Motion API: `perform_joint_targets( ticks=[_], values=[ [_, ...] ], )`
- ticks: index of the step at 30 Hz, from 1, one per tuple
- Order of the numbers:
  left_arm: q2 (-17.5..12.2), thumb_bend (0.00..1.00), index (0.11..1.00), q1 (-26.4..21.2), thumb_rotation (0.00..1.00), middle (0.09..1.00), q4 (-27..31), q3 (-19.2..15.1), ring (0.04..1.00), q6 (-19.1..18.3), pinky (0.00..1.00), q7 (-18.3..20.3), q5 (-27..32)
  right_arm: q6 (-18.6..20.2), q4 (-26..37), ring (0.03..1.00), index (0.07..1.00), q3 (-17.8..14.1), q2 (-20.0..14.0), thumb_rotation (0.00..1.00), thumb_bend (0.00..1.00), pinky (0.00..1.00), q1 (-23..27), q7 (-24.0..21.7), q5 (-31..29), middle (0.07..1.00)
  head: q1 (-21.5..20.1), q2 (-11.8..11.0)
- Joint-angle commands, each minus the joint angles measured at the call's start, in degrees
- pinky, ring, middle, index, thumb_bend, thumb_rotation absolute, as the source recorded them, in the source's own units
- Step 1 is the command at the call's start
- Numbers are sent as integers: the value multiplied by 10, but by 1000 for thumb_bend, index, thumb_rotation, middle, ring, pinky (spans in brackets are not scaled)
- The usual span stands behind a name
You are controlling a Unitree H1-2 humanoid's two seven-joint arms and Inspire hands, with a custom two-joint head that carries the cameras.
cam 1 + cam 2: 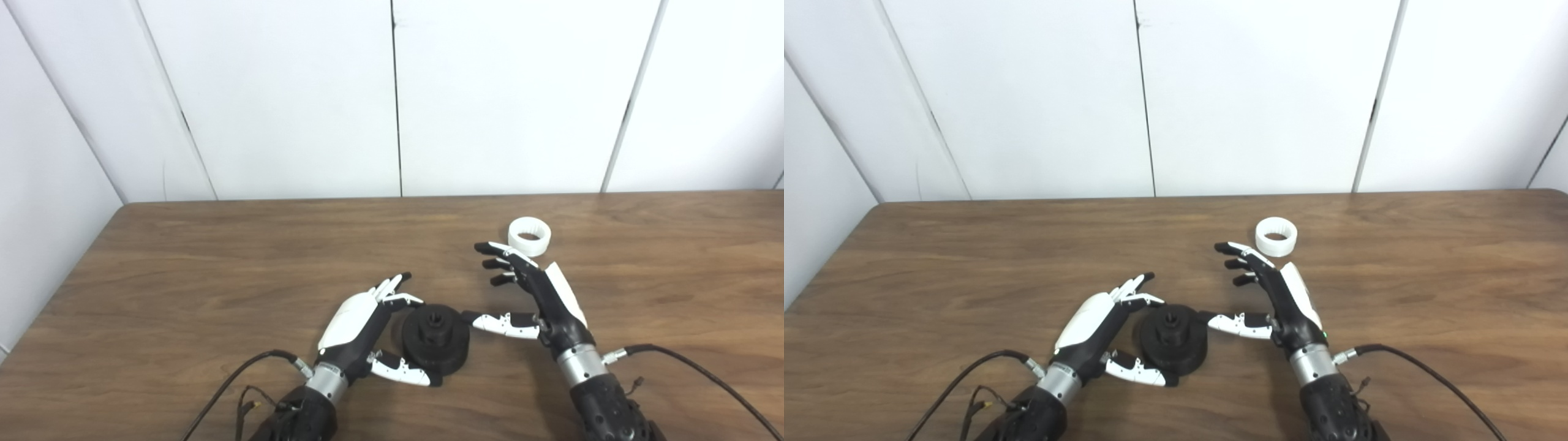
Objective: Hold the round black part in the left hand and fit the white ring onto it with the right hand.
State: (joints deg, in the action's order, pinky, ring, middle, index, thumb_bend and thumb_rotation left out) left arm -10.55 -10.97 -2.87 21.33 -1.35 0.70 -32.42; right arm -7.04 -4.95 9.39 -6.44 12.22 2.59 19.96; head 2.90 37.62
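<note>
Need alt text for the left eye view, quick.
Left hand open, cupped around the round black part on the wooden table. Right hand open, holding nothing; white ring lies just behind the backs of its fingers.

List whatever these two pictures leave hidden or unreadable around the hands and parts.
- Black part: whether the left hand touches it, both views; its near-left side sits behind the thumb.
- Bore of the black part: too small and dark, both views.
- White ring: inner wall detail too small.
- Right hand: palm is edge-on to the cameras.
- Both forearms: cut off by the bottom edge.
</note>
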Motion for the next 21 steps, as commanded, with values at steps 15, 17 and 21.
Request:
perform_joint_targets(
  ticks=[15, 17, 21],
  values=[
    [-26, 890, 639, -10, 273, 1000, 2, -31, 1000, 36, 1000, 7, -1, 5, -11, 789, 792, 15, 24, 241, 744, 687, -9, 25, 40, 838, -152, -18],
    [-30, 875, 646, -9, 282, 1000, 5, -33, 1000, 31, 1000, 16, -2, 7, -12, 798, 787, 16, 30, 240, 745, 701, -8, 27, 43, 839, -157, -19],
    [-31, 869, 649, -8, 274, 1000, 8, -37, 1000, 29, 1000, 25, 1, 7, -15, 798, 785, 15, 33, 236, 743, 704, -5, 30, 45, 836, -157, -19]
  ],
)
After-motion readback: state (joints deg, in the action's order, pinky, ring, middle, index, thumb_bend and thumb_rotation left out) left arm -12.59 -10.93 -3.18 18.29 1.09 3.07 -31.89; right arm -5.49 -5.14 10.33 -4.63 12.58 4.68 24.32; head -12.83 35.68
